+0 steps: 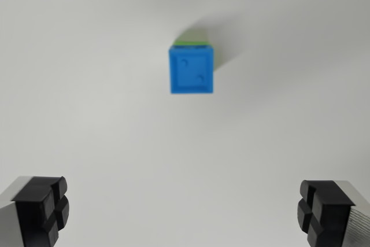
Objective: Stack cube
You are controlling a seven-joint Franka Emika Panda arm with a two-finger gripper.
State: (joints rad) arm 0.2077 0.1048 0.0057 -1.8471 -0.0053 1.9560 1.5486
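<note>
Looking straight down: the blue cube (192,71) sits squarely on the green cube (193,41), only a green sliver peeking out at twelve o'clock, so the stack looks made. The tool (185,212) hangs spread wide and empty, pads at seven and five o'clock, well clear of the pair on the white bench (87,96), likely to avoid nudging it.

Lab-type setup: plain white tabletop (87,114)
</note>
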